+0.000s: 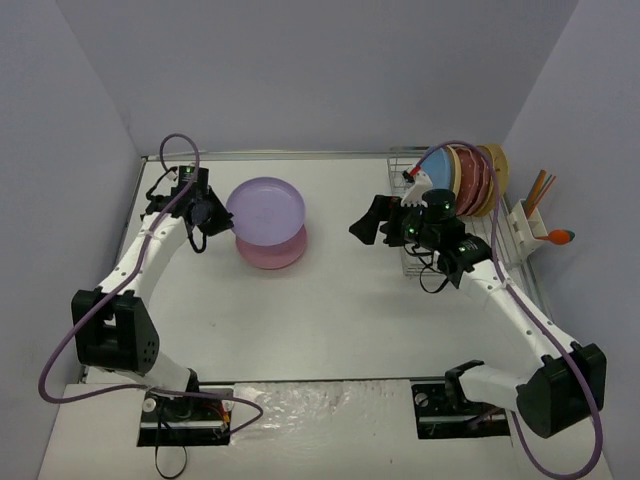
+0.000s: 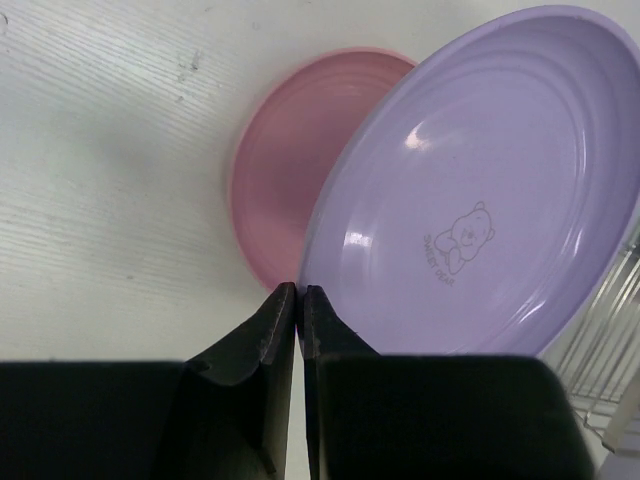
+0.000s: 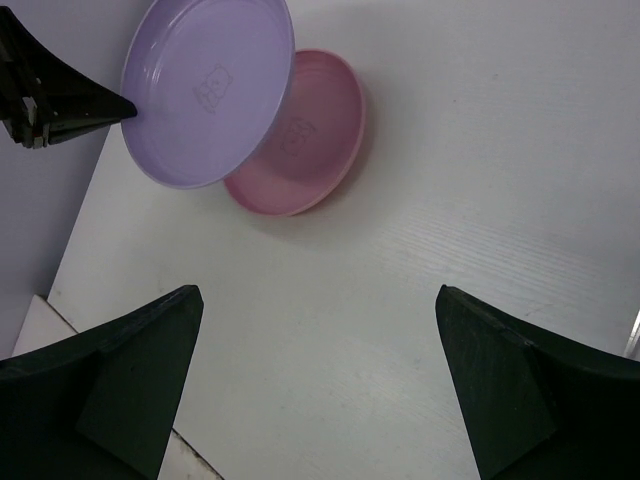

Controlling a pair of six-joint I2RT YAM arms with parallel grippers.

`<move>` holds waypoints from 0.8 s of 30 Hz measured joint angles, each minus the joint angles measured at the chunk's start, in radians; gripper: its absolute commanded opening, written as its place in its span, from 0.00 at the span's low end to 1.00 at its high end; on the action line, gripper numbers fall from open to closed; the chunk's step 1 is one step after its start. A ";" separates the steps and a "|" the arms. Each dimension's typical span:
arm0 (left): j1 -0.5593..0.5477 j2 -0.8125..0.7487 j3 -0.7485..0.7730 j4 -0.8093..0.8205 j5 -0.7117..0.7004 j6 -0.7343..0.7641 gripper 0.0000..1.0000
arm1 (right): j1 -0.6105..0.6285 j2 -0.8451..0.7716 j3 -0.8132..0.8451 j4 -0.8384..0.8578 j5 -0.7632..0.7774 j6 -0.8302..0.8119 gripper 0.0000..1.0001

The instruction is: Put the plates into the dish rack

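A lilac plate (image 1: 265,208) (image 2: 480,200) (image 3: 205,90) hangs tilted above the table, its left rim pinched by my left gripper (image 1: 222,216) (image 2: 300,292), which is shut on it. Just beneath it a pink plate (image 1: 272,252) (image 2: 295,170) (image 3: 310,140) lies flat on the table. The dish rack (image 1: 405,158) stands at the far right with several plates (image 1: 470,180) upright in its slots, a blue one (image 1: 437,168) leftmost. My right gripper (image 1: 365,228) (image 3: 318,300) hovers between the rack and the two plates, wide open and holding nothing.
A white utensil caddy (image 1: 530,225) on the rack's right side holds sticks and an orange-tipped utensil (image 1: 560,237). Rack wires (image 2: 600,340) show at the right edge of the left wrist view. Grey walls close in the table on three sides.
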 measured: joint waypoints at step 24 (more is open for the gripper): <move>-0.078 -0.389 -0.270 0.174 0.210 -0.061 0.00 | 0.172 0.351 0.190 0.252 -0.126 0.237 0.69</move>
